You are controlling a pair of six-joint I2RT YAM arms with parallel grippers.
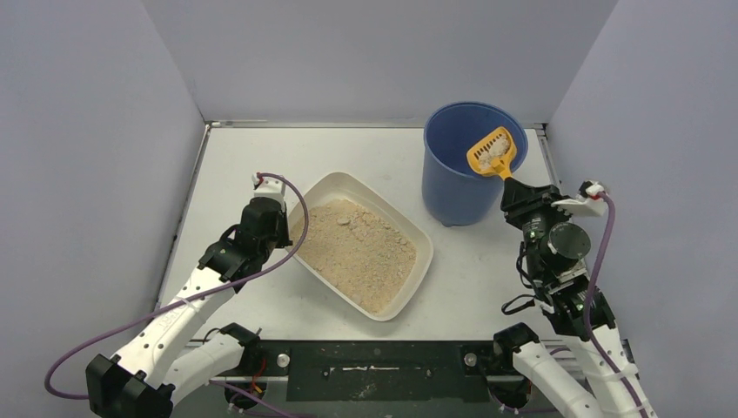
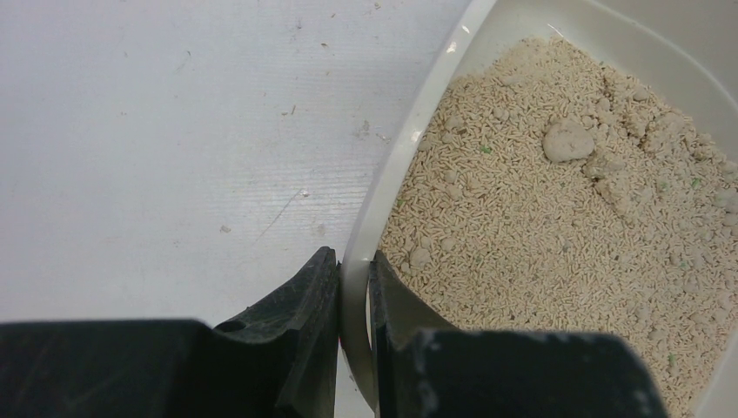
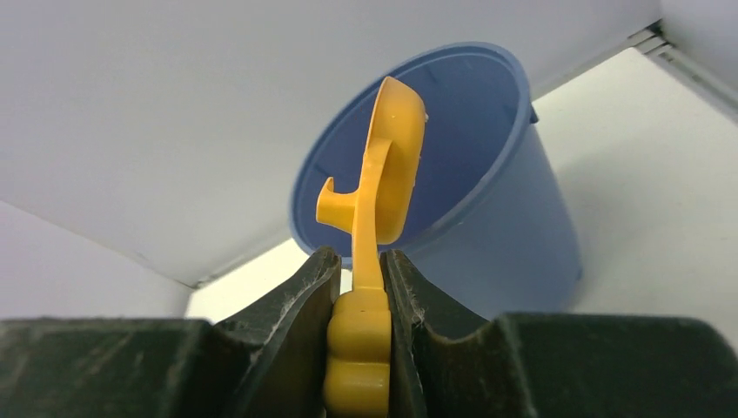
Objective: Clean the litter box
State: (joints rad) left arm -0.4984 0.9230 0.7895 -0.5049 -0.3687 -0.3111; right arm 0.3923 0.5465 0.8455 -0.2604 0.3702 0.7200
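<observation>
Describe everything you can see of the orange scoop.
The scoop is yellow-orange plastic, with a slotted head with raised edges and a flat handle bearing a small hook. Its head carries pale litter clumps and sits over the open mouth of the blue bucket, near the right side of the rim; whether it touches the rim cannot be told. The right gripper is shut on the handle's end, holding the scoop up.

A lab test cell — bare grey walls (image 1: 365,52) box in a white table (image 1: 261,165).

We list an off-white litter box (image 2: 393,165), beige litter (image 1: 365,248), a blue bucket (image 1: 457,187) and a yellow-orange slotted scoop (image 1: 493,152).
</observation>
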